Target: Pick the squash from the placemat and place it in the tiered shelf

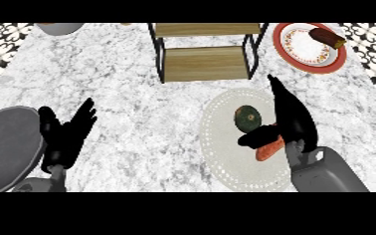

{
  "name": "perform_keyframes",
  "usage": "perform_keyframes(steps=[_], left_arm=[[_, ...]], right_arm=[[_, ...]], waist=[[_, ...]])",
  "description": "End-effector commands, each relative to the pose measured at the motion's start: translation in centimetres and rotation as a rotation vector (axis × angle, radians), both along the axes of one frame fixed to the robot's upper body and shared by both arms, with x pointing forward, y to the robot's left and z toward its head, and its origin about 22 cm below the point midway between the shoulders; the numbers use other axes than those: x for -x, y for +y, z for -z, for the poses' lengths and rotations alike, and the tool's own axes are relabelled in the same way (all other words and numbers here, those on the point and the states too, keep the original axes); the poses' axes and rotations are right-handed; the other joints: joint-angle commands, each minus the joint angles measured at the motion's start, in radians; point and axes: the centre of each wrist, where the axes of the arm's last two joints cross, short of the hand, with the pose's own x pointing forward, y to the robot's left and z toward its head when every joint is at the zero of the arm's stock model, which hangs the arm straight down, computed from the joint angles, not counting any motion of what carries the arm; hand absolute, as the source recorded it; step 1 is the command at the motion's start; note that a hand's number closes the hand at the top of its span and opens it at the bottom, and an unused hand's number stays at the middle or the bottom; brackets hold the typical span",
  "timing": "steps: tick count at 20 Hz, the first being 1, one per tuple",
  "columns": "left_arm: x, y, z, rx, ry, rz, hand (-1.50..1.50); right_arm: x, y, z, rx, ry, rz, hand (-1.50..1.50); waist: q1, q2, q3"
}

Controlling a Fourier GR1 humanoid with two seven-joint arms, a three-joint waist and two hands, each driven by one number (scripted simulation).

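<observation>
A dark green squash (pixel 248 118) lies on the white oval placemat (pixel 228 164), near its middle. Just below it on the mat is an orange carrot (pixel 269 150). My right hand (pixel 291 117) hovers at the squash's right side. Its fingers are straight and point away from me, and its thumb reaches left under the squash, over the carrot's end. It holds nothing. The wooden tiered shelf (pixel 208 62) with a black frame stands at the back centre, beyond the mat. My left hand (pixel 68 133) rests open at the lower left, fingers up.
A red-rimmed plate (pixel 297 50) with a brown food item (pixel 328 37) sits right of the shelf. A grey round object (pixel 15 144) fills the left edge beside my left hand. A grey bowl (pixel 60 28) shows at the top left.
</observation>
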Motion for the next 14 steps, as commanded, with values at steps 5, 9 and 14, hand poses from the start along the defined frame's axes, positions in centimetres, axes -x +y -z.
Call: perform_keyframes(steps=[5, 9, 14], left_arm=[[0.7, 0.0, 2.5, 0.041, 0.025, -0.002, 0.0], [0.6, -0.5, -0.1, 0.018, 0.025, 0.022, 0.0], [-0.5, 1.7, -0.5, 0.006, 0.014, 0.005, 0.0]], right_arm=[[0.2, 2.0, 0.0, 0.06, 0.042, 0.08, -1.5], [-0.4, -0.6, 4.9, 0.05, 0.062, 0.088, -1.5], [-1.2, 2.2, 3.7, 0.092, 0.075, 0.122, -1.5]], waist=[[-0.005, 0.001, -0.002], [0.001, 0.002, -0.001], [-0.001, 0.002, -0.002]])
